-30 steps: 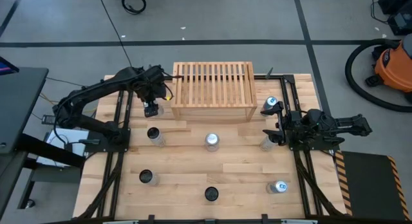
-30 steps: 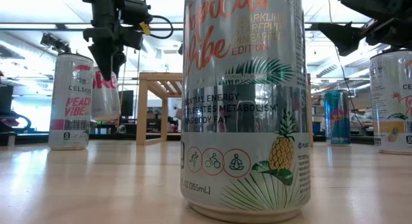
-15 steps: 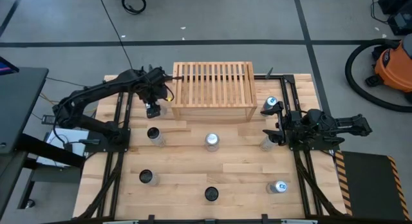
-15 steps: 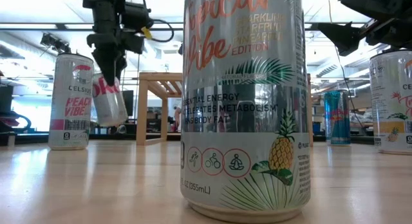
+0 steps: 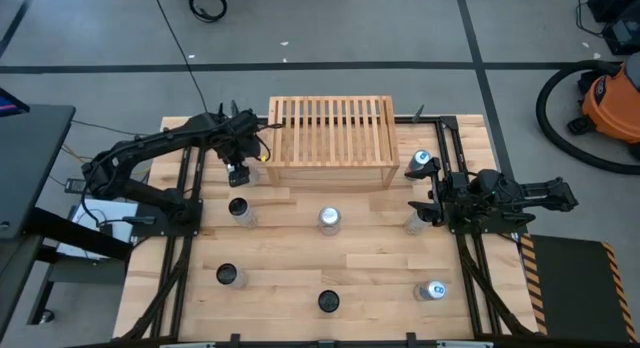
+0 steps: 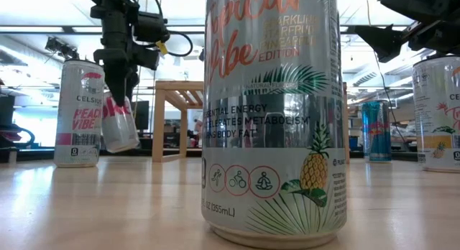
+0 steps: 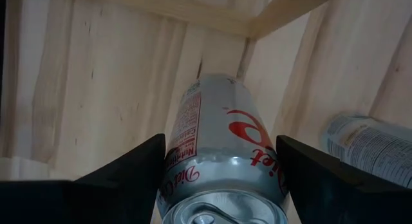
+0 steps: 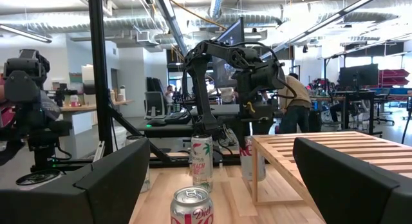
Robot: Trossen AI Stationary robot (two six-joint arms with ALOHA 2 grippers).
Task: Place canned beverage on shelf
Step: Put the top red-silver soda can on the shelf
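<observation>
Several cans (image 5: 329,220), wooden table (image 5: 370,273), grey floor (image 5: 330,28)

Eight cans show in the high view: seven stand on the table (image 5: 300,278), and one Diet Coke can (image 7: 222,153) hangs clamped in the left gripper (image 5: 237,172). There is one slatted wooden shelf (image 5: 331,138) and two arms.

I've got the can (image 5: 238,172) in my left gripper (image 5: 238,173), up off the table (image 5: 370,268), just left of the shelf (image 5: 330,138). My right gripper (image 5: 428,210) sits over the right side, fingers apart.
</observation>
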